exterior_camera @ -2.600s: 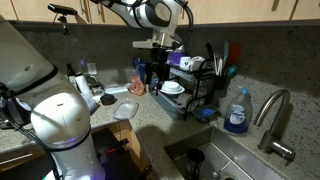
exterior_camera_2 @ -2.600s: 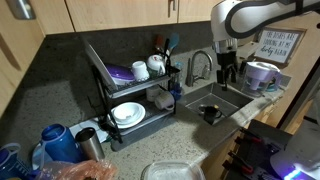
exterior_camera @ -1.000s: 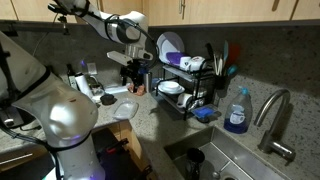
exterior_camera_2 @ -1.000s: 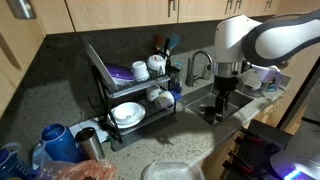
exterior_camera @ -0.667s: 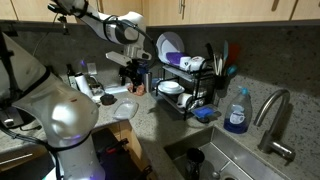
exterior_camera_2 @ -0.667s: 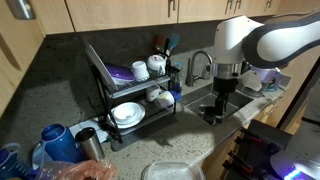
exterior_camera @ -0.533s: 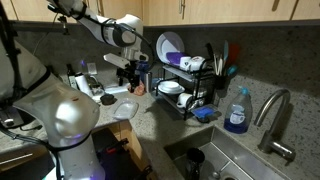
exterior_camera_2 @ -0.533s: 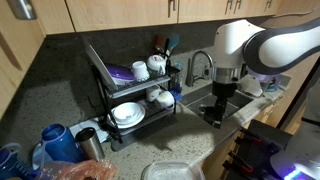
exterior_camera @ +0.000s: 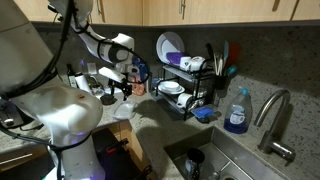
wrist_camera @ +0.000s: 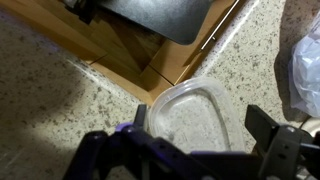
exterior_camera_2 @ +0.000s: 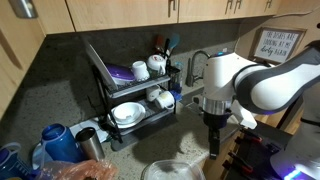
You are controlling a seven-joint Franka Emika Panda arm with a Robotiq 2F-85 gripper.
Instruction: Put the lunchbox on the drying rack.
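The lunchbox, a whitish semi-translucent square container with rounded corners, lies on the speckled counter near its front edge. It also shows in both exterior views. My gripper is open well above it, not closed on it. In the exterior views the gripper hangs over the counter. The black wire two-tier drying rack stands against the back wall, apart from the gripper, with plates and cups in it.
A white plate and a purple plate sit in the rack. The steel sink, the faucet and a blue soap bottle lie beyond the rack. A crinkled plastic bag lies beside the lunchbox.
The arm has swung away from the sink and rack and come down over the lunchbox. The gripper now hangs well above it. The lunchbox has not moved.
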